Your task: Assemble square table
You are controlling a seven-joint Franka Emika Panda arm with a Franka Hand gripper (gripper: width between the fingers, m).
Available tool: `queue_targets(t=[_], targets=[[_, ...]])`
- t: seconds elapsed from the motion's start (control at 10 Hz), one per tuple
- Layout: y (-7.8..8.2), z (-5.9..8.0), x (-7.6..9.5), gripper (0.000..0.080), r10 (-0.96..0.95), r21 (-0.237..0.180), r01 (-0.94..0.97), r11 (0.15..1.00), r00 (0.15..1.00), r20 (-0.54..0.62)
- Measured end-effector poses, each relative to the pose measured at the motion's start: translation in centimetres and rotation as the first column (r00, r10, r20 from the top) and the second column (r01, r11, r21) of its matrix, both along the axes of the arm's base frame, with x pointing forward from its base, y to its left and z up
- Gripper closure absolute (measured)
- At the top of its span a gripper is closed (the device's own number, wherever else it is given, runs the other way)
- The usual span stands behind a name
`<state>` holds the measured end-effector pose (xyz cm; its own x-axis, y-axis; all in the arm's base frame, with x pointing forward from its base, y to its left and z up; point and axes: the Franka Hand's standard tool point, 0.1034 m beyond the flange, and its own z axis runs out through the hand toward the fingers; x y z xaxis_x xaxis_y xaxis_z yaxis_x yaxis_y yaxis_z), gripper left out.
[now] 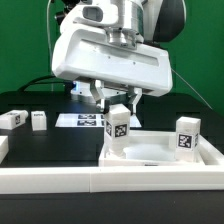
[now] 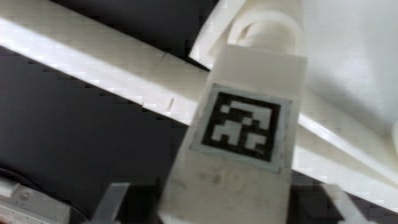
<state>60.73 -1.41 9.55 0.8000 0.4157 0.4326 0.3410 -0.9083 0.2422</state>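
Exterior view, nearest you first: you had the white rail (image 1: 60, 180) running across the front edge of the black table (image 1: 40, 145). Just behind it lay the tabletop (image 1: 212, 152), a white square tray, towards the exterior view's right. At its end on the exterior view's left a leg (image 1: 118, 128) stood upright, tag facing the camera. Your gripper (image 1: 117, 100) hung tilted over that leg, and its jaws were closed part-way onto the leg's upper sides, so the claw had hold of it and nothing else. A second leg (image 1: 186, 137) stood upright on the tabletop's corner at the exterior view's right, well apart from the claw. Farther back you could see the marker board (image 1: 80, 121) flat on the table, and two loose legs (image 1: 13, 119) (image 1: 38, 120) lying near each other at the exterior view's left. In the wrist view the leg (image 2: 240, 130) filled the middle, with the dark fingers (image 2: 116, 205) at its flanks.
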Motion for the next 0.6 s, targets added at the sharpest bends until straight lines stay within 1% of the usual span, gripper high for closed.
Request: queue_targets(t=[0.2,0.4,0.6], targets=[[0.0,-0.24,0.16,0.0478,0.001,-0.006,-0.001,1.0,1.0,0.026],[-0.2,-0.27,0.23,0.0478,0.001,-0.025,0.001,1.0,0.995,0.102],[-0.29,-0.32,0.13,0.0478,0.0,-0.026,0.003,1.0,0.995,0.103]])
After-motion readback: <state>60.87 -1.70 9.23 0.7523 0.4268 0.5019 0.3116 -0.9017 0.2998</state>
